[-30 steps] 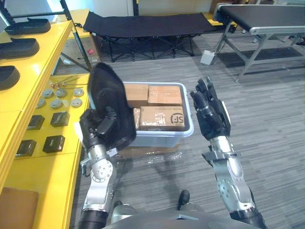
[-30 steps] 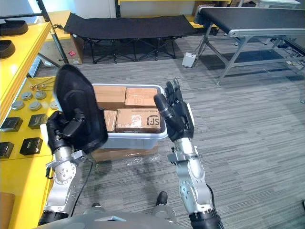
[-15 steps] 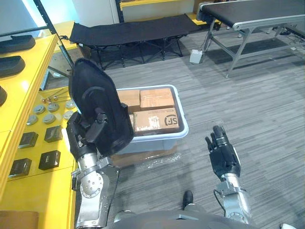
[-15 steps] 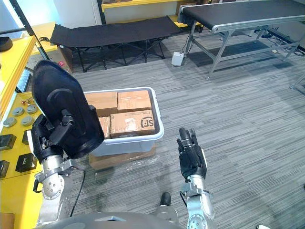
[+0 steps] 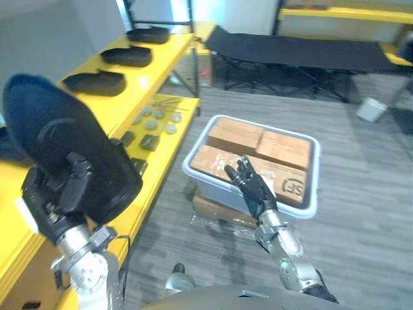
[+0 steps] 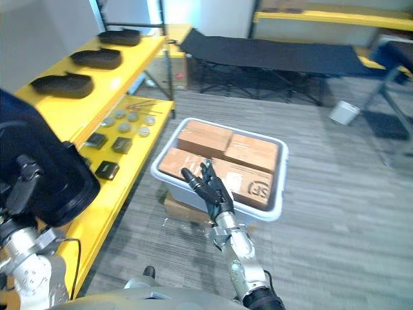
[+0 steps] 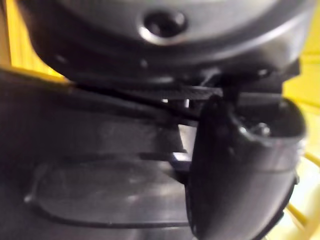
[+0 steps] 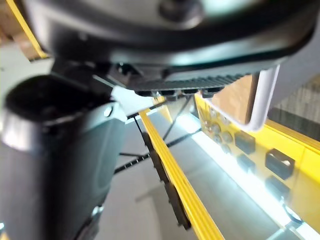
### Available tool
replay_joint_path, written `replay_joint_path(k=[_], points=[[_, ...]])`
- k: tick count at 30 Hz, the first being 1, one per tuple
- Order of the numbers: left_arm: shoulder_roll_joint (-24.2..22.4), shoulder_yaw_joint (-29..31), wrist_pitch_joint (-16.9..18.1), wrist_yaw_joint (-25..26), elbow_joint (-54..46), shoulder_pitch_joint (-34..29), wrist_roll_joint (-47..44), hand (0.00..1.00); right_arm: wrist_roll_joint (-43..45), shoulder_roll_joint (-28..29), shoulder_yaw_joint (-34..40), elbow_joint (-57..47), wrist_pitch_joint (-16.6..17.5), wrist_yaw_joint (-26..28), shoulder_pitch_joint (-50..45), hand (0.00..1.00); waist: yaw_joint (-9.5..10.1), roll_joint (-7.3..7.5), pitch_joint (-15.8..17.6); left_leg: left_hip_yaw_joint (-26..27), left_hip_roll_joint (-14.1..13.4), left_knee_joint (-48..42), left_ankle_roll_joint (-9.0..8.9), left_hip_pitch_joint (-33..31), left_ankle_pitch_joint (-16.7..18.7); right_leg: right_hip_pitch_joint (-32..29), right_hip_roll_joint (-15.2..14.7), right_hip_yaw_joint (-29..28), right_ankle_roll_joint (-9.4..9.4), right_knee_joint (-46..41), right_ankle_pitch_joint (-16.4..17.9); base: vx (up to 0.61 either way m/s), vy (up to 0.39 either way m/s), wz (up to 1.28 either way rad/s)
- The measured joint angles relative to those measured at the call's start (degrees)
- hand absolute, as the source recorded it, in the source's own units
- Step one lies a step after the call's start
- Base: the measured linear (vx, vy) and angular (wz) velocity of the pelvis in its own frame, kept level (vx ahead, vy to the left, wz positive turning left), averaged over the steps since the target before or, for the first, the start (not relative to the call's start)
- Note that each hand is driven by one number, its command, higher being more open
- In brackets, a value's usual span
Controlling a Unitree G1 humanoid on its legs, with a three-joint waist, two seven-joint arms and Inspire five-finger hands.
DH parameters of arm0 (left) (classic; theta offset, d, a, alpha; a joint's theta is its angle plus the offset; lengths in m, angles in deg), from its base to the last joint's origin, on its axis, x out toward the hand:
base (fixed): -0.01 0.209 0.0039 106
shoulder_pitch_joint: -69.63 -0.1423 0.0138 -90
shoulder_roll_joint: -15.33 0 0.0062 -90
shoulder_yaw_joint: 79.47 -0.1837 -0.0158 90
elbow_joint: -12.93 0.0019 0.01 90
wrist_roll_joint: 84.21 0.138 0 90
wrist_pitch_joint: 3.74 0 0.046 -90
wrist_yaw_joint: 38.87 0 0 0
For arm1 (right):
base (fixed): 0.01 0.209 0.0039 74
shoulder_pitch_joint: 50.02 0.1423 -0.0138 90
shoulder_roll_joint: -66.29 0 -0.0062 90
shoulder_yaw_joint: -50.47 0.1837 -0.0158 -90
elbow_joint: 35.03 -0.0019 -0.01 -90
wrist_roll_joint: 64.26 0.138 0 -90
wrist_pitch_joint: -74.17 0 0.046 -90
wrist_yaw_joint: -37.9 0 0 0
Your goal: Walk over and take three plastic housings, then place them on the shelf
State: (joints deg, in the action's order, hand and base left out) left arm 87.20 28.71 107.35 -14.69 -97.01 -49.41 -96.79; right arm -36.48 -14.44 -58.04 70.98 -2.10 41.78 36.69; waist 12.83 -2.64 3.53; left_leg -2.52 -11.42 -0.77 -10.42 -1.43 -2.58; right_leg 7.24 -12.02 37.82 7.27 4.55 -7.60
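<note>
Cardboard boxes in grey bin; right robot hand splayed nearby, left robot hand tight around black housing.

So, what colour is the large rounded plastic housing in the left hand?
Black housing, clearest in the left eye view.

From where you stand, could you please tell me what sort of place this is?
Probably a workshop or small factory floor: a yellow shelf holds black housings and small parts, a grey tub of cardboard boxes sits on the floor, and a folding cot stands behind.
</note>
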Motion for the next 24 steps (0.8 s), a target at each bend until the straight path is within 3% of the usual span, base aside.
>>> replay_joint_path(k=[2,5,9,11,12,17,20,22,24], points=[[-0.46,1.19,0.05,-0.59,0.00,-2.28,-1.31,0.00,-0.55,0.61,-0.76,-0.01,-0.05,-0.74,1.32,1.00,1.14,0.72,0.01,-0.24,0.07,0.04,0.00,-0.14,0.00,0.15,-0.04,0.31,0.10,-0.01,0.18,0.02,0.014,0.17],[-1.26,0.89,0.06,-3.12,-0.01,-4.00,-1.79,0.00,-0.51,0.11,-0.78,0.00,-0.89,-1.29,1.98,1.00,1.18,1.29,-0.23,-1.07,0.24,-0.11,0.07,-0.03,-0.01,1.33,-0.07,1.22,0.23,-0.02,0.60,0.00,0.000,0.13],[-1.57,0.18,0.19,-5.70,-0.04,-4.14,-0.61,0.00,-0.60,-1.70,-0.50,0.95,-2.24,-0.93,1.64,1.00,-0.10,1.08,-0.11,-1.26,0.39,-0.89,1.45,-1.15,0.16,2.03,-0.11,2.81,0.35,-0.03,1.49,-0.04,0.000,0.17],[-1.48,0.15,0.38,-7.29,-0.05,-2.94,-0.58,0.00,-0.65,-2.56,0.41,1.10,-2.31,-0.56,1.05,1.00,-1.23,1.20,-0.04,-0.79,0.49,-1.12,3.32,-2.32,-0.38,2.41,-0.27,4.80,0.43,-0.04,1.62,-0.03,-0.009,0.60],[-1.41,-0.48,0.46,-8.54,-0.05,-1.38,-0.59,0.00,-1.25,-2.98,2.22,1.10,-2.30,-0.44,-0.05,1.00,-2.22,0.85,0.39,0.53,0.43,-1.15,4.88,-3.07,-1.34,3.37,-0.56,6.88,0.69,-0.08,1.82,-0.01,0.004,0.80],[-1.43,-1.94,1.58,-10.09,-1.05,-0.35,-0.90,0.00,-2.66,-4.82,5.65,1.22,-2.14,0.28,-0.76,1.00,-2.18,-0.44,1.58,2.80,1.33,-1.07,4.59,-2.80,-2.18,2.68,-3.52,7.15,1.78,-3.82,3.06,0.00,0.070,0.16],[-0.07,-4.09,2.54,-10.25,-2.17,0.93,-0.80,0.00,-2.57,-4.33,6.05,0.62,-2.08,0.67,-1.31,1.00,-3.63,-0.13,2.05,1.46,2.93,-1.05,4.66,-3.38,-2.20,0.62,-5.66,1.96,3.49,-10.30,7.73,0.01,0.051,0.35],[2.32,-7.28,2.54,-12.12,-2.06,4.39,-0.66,0.00,-2.64,-4.05,6.64,-1.15,-1.12,0.76,-3.66,1.00,-5.45,0.47,2.10,-2.93,5.18,-0.54,4.80,-4.21,-3.08,-0.50,-5.74,-4.09,3.37,-15.18,13.02,-0.01,-0.037,0.99],[2.92,-8.65,2.59,-13.26,-2.06,6.15,-0.48,0.00,-2.76,-4.03,6.73,-1.14,-0.41,1.10,-4.18,1.00,-5.33,0.40,2.14,-4.40,5.69,0.27,4.17,-4.31,-4.36,-0.55,-6.00,-3.74,2.97,-16.59,14.08,0.02,-0.069,0.60]])
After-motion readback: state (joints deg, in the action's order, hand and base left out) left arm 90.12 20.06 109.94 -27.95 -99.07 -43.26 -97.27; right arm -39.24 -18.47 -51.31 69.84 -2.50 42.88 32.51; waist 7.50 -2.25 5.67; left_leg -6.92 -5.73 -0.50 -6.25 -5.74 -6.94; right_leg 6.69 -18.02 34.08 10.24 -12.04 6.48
